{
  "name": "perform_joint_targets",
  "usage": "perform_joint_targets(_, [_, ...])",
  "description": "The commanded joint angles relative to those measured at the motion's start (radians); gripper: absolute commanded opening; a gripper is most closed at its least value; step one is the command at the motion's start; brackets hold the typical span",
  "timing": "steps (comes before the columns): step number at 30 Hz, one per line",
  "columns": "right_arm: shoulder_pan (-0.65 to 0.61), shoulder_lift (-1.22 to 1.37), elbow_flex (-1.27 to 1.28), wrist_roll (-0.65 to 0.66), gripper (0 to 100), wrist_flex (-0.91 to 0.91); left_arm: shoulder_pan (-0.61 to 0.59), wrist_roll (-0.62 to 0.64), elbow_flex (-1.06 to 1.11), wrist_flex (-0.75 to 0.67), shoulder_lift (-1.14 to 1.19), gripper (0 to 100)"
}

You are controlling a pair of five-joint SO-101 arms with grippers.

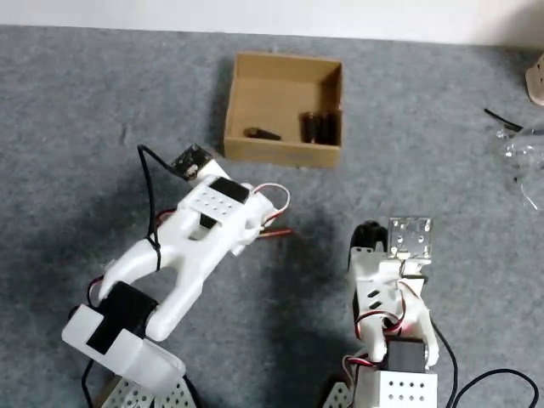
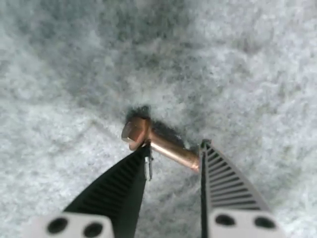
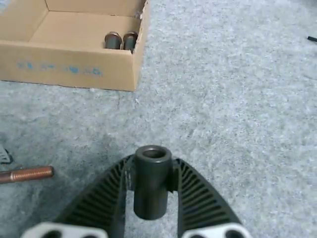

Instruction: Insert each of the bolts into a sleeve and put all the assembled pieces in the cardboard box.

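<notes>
Main hazard: a poor hold on the bolt [image 2: 166, 148]. Lying on the grey worktop [image 1: 76, 110] on the arms' side of the cardboard box [image 1: 285, 151], well apart from its front wall, skewed across the gap of the left gripper [image 2: 173, 151]. Spread wide and set astride the bolt lengthwise, touching just under the head and at the shank end, with no firm clamp to be seen. Likely to pivot or squirt out sideways on closing, given a round shank caught end to end rather than across. Likely also to roll over the worktop, toward the box or away from it. Even once lifted, apt to hang crooked and spoil the line-up. In the right gripper [image 3: 151, 167], clenched tight, a dark sleeve [image 3: 151, 193]: upright, bore upward, also on the arms' side of the box, off the corner holding two assembled pieces [image 3: 120, 39]. Narrow bore, so little margin for a tilted bolt: apt to catch on the rim, to push the sleeve askew in the grip, or to knock it loose altogether. Crowding besides, with two arms meeting close together in front of the box and some chance of a collision. Last, at the drop: a risk of clipping the box wall or landing on the pieces already inside, a third dark piece [image 1: 262, 133] among them, lying near the front wall.
</notes>
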Motion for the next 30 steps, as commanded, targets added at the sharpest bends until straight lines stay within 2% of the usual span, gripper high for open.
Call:
perform_joint_targets(1, [0.01,-0.015,0.082,0.0,0.5,-0.042,-0.008,0.009,0.024,-0.014,-0.005,16])
perform_joint_targets(14, [0.01,-0.015,0.082,0.0,0.5,-0.044,-0.019,0.009,0.038,-0.028,-0.005,15])
perform_joint_targets(18, [0.01,-0.015,0.082,0.0,0.5,-0.044,-0.074,0.009,0.038,-0.021,-0.002,15])
perform_joint_targets(27, [-0.024,-0.015,0.082,0.04,0.5,-0.044,-0.064,0.005,-0.016,-0.021,0.15,15])
perform_joint_targets(30, [-0.024,-0.015,0.082,0.04,0.5,-0.044,-0.065,0.005,-0.053,0.025,0.156,15])
